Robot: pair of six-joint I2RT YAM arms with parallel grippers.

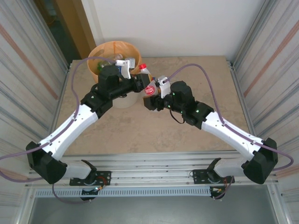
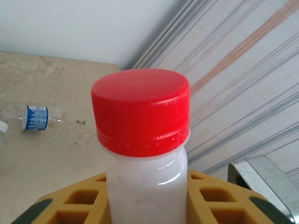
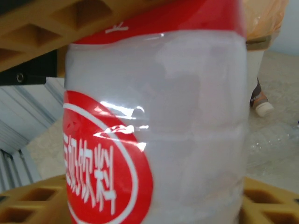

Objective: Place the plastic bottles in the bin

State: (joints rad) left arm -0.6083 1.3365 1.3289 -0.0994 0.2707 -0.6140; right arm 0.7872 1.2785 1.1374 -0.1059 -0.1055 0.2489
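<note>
Jaws of the left gripper (image 2: pixel 147 182) were clamped on the white red-capped bottle (image 2: pixel 142 140) just below its neck, with one yellow finger on each side at the bottom of the left wrist frame. Those of the right gripper (image 3: pixel 149 203) were opening around the same bottle's body, its yellow fingers at the lower corners of the right wrist frame. What looked like a finger of the other gripper crossed the upper left. Both grippers were at one bottle, apparently in a handover.

In the overhead frame the bottle hung above the table (image 1: pixel 140 130), just right of the bin (image 1: pixel 96 52) near the upper centre. Its cap pointed toward the rim but was not over the opening. A clear bottle with a blue label (image 2: pixel 35 116) lay on the table at the left of the left wrist frame. A brown bottle with a white cap (image 3: pixel 259 103) lay by the bin's foot at the right of the right wrist frame.

With two grippers at one bottle, arms moving apart could twist it or wrench it loose. If both let go here, it would land on the table, since it was beside the bin rather than above it.

The red label (image 3: pixel 107 172) carried white Chinese characters. The last two appeared to read 饮料, while the first and any brand name could not be made out.
</note>
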